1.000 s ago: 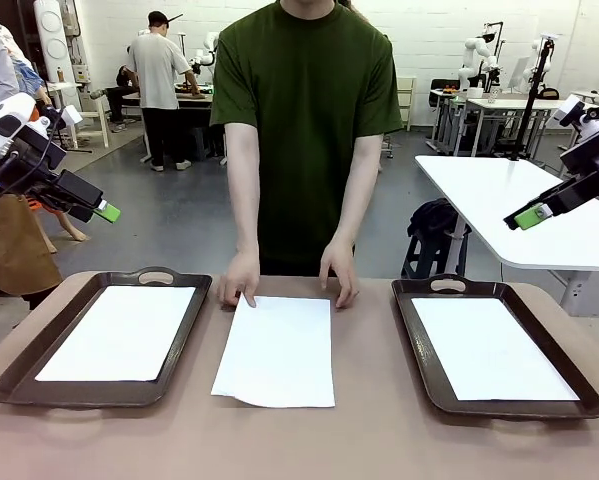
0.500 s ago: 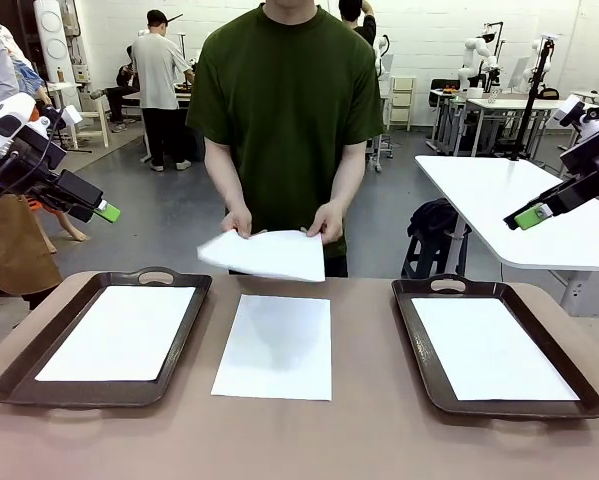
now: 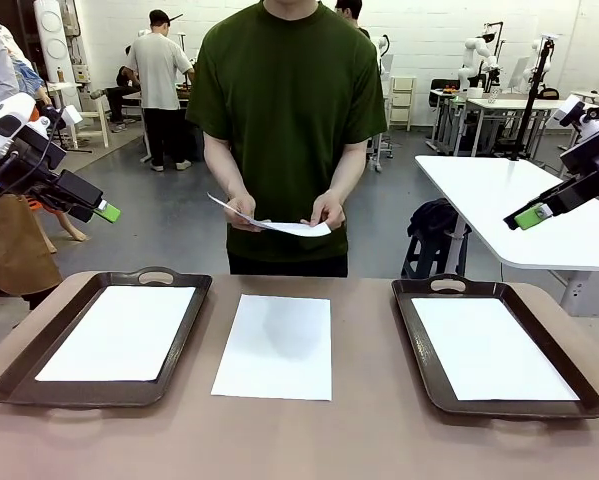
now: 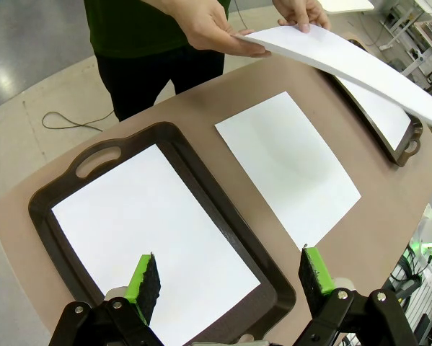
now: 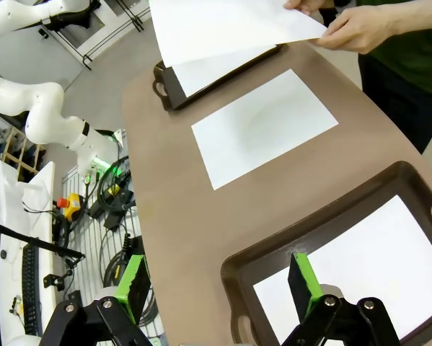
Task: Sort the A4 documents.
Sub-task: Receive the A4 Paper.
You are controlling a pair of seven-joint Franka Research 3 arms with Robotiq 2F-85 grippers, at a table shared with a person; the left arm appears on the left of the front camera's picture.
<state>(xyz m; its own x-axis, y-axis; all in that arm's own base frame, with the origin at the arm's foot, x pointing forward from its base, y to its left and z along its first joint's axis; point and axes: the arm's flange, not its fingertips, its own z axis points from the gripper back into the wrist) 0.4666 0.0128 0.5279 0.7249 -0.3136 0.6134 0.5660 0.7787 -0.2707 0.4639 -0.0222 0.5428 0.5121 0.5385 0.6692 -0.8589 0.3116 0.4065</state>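
"Waiting, both: the left tool hangs with jaws spread wide, nothing between them. The right tool is the same, empty."

"And the paper?"

"Below the left tool, one tray sheet lies in the left tray. Just past it, between the tools, a loose sheet lies on the bare surface. Below the right tool, the right tray holds another. Farthest out, the person's hands hold more sheets."

"Next?"

"Probably the loose sheet. A tool must descend, pinch a thin flat edge, and carry it to a tray."
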